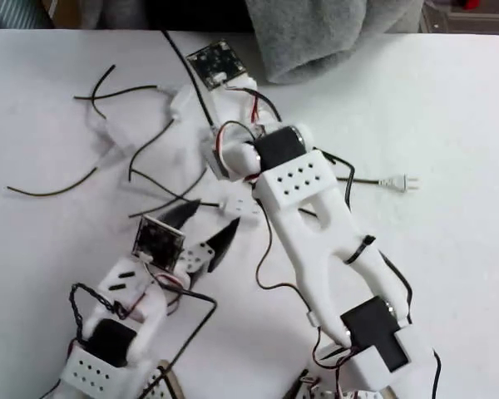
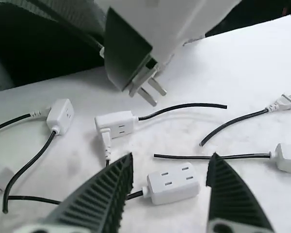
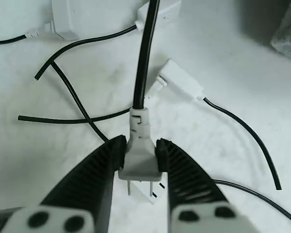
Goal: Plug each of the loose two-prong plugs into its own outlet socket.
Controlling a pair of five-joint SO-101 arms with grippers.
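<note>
My right gripper (image 3: 138, 167) is shut on a white two-prong plug (image 3: 137, 155) with a black cord, prongs pointing down high above a white outlet socket (image 3: 156, 190). From the left wrist view the same plug's prongs (image 2: 148, 90) hang in the air above the table. My left gripper (image 2: 170, 161) is open high over the table, its black fingers (image 2: 106, 194) either side of a white socket block (image 2: 173, 182). In the high view that socket (image 1: 241, 205) lies just ahead of the left gripper (image 1: 214, 218). A loose plug (image 1: 399, 183) lies to the right.
More white sockets (image 2: 60, 114) (image 2: 116, 124) (image 2: 288, 158) on short black cords are scattered over the white table (image 1: 466, 108). Cut cord ends (image 1: 50, 191) trail at the left. A grey cloth (image 1: 316, 33) hangs over the back edge.
</note>
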